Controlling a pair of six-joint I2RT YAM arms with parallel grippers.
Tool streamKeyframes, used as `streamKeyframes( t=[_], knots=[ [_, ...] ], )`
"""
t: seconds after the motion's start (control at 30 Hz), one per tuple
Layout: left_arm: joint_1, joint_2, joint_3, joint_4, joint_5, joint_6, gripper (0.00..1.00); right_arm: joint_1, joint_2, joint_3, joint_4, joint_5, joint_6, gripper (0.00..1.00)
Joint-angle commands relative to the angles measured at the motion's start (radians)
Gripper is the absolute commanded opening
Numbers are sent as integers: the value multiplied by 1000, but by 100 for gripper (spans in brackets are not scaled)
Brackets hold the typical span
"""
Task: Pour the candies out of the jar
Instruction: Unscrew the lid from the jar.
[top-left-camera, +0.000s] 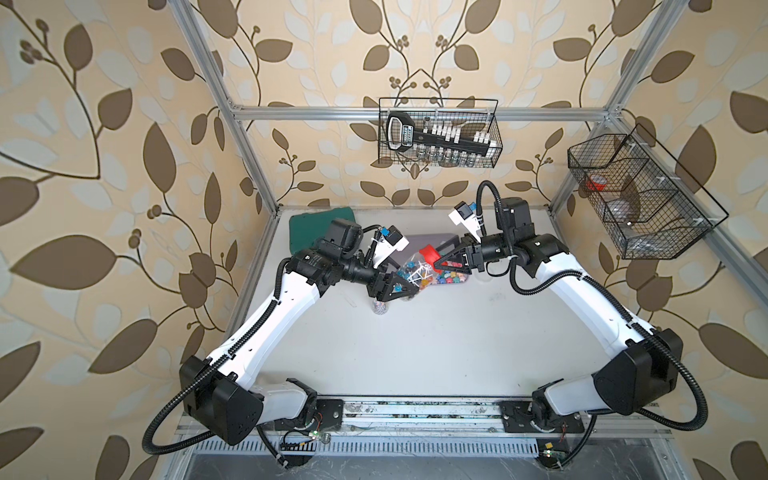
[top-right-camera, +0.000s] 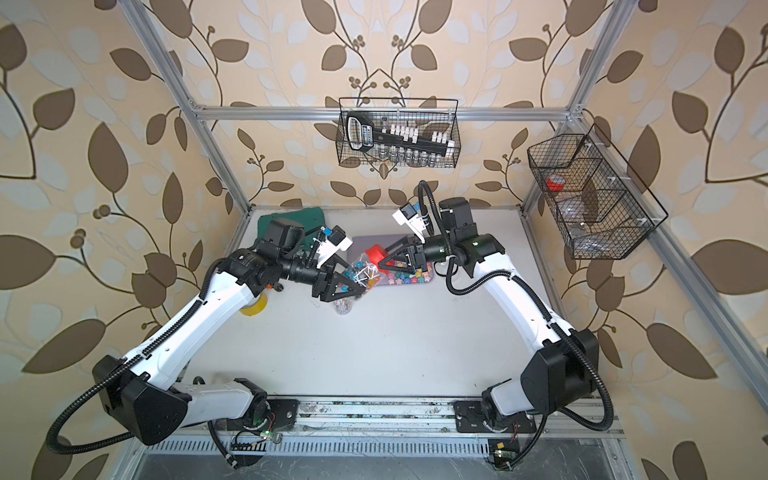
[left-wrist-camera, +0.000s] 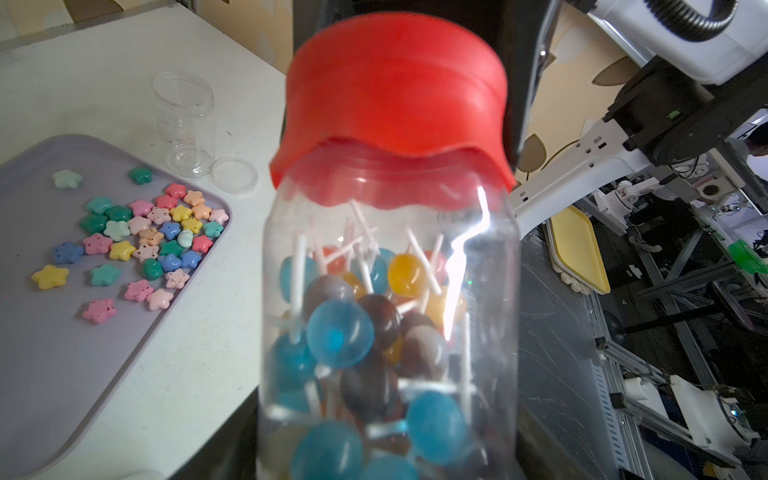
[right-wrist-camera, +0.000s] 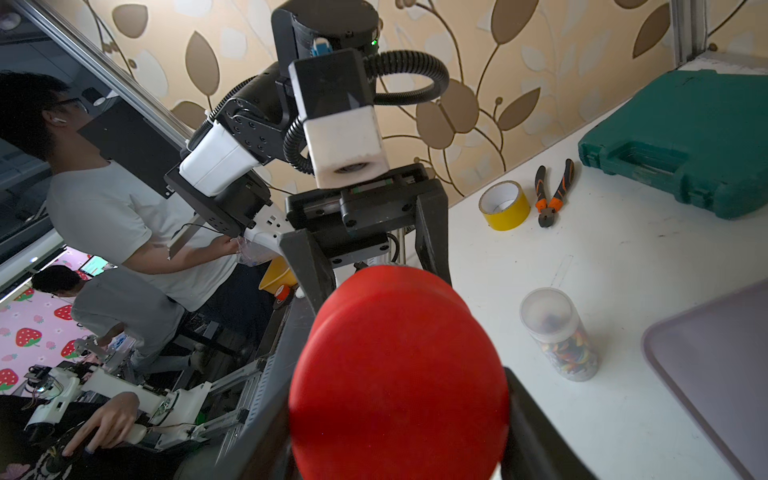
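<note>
In both top views the two arms meet a little below the middle of the frame. The left hand (top-left-camera: 392, 289) is clamped around the lower body of the clear jar (top-left-camera: 411, 274). The jar is tilted, its base to the lower left and its mouth to the upper right. The red lid (top-left-camera: 430, 254) sits on the mouth, and the right hand (top-left-camera: 441, 262) is closed on it, one dark finger on each side.

The left wrist view shows the jar (left-wrist-camera: 386, 311) close up. It is packed with round lollipops (left-wrist-camera: 338, 332) in blue, yellow and brown on thin white sticks, all below the lid (left-wrist-camera: 395, 104).

A lilac tray (top-left-camera: 424, 241) lies on the white surface (top-left-camera: 415, 353) beneath and behind the jar's mouth. Pastel star candies (top-left-camera: 451, 279) are spread along its lower right part.

Just below the left hand in a top view, a small clear jar (top-left-camera: 380, 308) of rainbow-swirled sweets stands upright with its cap on. The left wrist view shows an empty clear jar (left-wrist-camera: 185, 124) standing beside the tray, with a clear round cap (left-wrist-camera: 235, 174) lying next to it.

The right wrist view shows a yellow tape roll (right-wrist-camera: 504, 204), orange-handled pliers (right-wrist-camera: 550, 193) just beside it, and a green tool case (right-wrist-camera: 685, 141) against the wall.
</note>
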Motion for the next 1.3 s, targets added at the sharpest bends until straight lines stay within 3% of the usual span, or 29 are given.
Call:
streamKeyframes(
  t=[0.0,0.43,0.93,1.27],
  knots=[
    [14,-20,1,98,1,-41,71,-9,-46,-22,51,-132,-17,50],
    [14,-8,-10,82,15,-45,71,-73,-87,-59,175,-115,92,50],
    [14,6,-16,80,20,-43,71,-87,-139,-127,409,52,327,50],
    [14,18,-12,76,32,-45,71,-85,-140,-130,432,80,385,50]
  ],
)
